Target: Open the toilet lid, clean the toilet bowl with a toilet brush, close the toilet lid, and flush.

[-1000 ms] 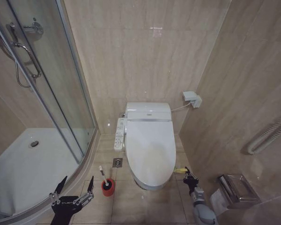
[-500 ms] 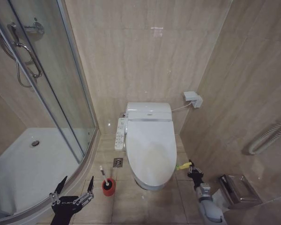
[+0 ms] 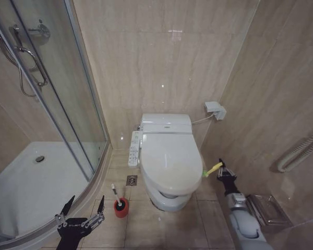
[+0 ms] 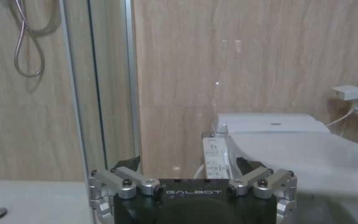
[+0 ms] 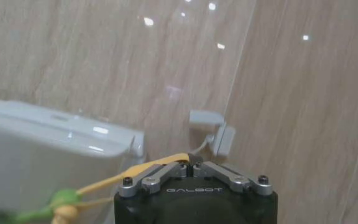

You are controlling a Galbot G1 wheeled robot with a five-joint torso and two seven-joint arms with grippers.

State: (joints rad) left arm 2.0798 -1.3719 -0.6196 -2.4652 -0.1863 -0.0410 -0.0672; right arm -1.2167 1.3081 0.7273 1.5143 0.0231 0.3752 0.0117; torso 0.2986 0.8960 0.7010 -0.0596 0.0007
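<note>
My right gripper (image 3: 220,170), right of centre, is clenched on the yellow-green strap (image 3: 214,169), with the lid (image 3: 169,161) tipped up off the bowl (image 3: 167,200) at its front edge. My left gripper (image 3: 83,210) hangs released at lower left. The brush (image 3: 116,194) stands in its red cup (image 3: 121,208), just left of the bowl.
</note>
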